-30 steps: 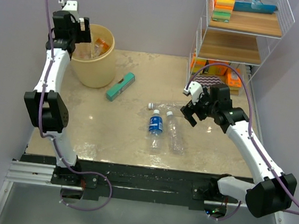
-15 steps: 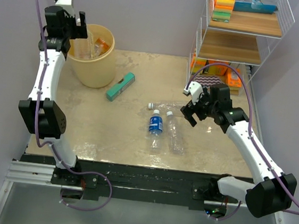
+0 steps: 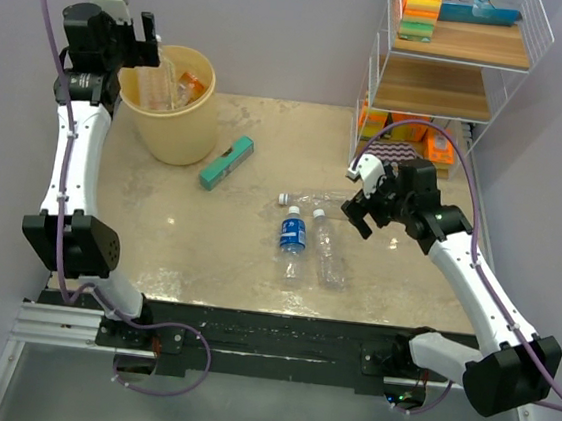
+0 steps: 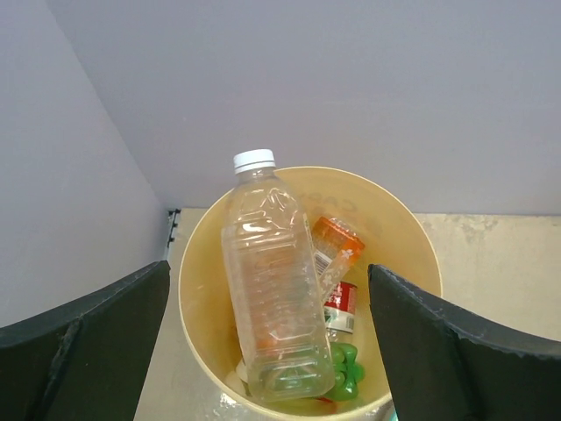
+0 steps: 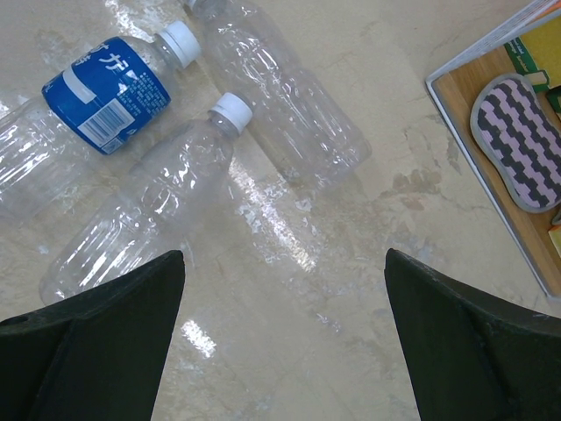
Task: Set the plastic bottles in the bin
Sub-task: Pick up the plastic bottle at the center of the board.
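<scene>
The pale yellow bin (image 3: 180, 138) stands at the far left of the table. In the left wrist view the bin (image 4: 412, 230) holds a clear white-capped bottle (image 4: 272, 281) leaning upright, an orange bottle (image 4: 337, 241), a red-labelled one (image 4: 340, 307) and a green one (image 4: 348, 370). My left gripper (image 3: 145, 43) is open and empty above the bin's left rim. A blue-labelled bottle (image 3: 293, 234) and two clear bottles (image 3: 328, 251) (image 3: 314, 199) lie mid-table. My right gripper (image 3: 357, 215) is open and empty just right of them. The right wrist view shows the blue-labelled bottle (image 5: 105, 92) and both clear ones (image 5: 140, 219) (image 5: 280, 96).
A flat teal box (image 3: 227, 162) lies right of the bin. A white wire shelf rack (image 3: 455, 88) with sponges and boxes stands at the back right; a striped sponge (image 5: 517, 140) lies on its lowest shelf. A wall runs close behind the bin.
My left gripper has risen and drawn back to the left, away from the bin. The clear bottle stays in the bin. The right arm has barely moved.
</scene>
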Motion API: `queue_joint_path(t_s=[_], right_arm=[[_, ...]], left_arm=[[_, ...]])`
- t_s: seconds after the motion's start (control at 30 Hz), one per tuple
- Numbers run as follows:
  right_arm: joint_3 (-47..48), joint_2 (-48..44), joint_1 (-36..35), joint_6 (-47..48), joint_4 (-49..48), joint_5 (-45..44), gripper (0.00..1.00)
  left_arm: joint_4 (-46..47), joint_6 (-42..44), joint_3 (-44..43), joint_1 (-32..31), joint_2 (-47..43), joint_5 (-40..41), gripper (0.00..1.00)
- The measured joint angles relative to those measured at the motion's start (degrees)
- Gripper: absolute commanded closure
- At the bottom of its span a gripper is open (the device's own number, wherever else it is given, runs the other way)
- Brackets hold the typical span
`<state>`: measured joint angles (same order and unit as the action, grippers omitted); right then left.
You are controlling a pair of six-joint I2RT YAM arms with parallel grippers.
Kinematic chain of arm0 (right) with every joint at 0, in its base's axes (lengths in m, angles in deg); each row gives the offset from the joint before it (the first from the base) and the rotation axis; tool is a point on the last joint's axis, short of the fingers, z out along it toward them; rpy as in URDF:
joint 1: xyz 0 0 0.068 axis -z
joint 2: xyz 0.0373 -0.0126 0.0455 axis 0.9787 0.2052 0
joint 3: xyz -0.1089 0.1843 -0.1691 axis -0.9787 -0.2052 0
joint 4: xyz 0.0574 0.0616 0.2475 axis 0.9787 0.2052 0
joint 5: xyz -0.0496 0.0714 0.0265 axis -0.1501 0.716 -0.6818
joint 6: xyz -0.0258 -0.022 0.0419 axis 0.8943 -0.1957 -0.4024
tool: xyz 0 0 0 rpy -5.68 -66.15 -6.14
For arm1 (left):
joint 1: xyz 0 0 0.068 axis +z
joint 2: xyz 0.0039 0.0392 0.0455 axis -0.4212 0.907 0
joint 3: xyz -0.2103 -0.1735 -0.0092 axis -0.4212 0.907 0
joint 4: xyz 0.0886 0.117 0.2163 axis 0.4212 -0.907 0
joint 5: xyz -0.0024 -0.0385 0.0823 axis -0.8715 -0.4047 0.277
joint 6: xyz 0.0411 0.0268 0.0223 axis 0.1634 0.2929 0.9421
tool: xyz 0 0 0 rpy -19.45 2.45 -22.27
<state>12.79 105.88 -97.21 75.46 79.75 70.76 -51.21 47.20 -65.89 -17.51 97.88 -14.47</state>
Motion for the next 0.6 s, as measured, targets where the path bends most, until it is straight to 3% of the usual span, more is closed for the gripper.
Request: queue_joint_path(t_s=[0.6], right_arm=[[3.7, 3.8, 0.0, 1.6, 2.6, -1.5, 0.01]], left_arm=[[-10.2, 10.5, 5.5, 0.1, -13.5, -17.4, 0.01]])
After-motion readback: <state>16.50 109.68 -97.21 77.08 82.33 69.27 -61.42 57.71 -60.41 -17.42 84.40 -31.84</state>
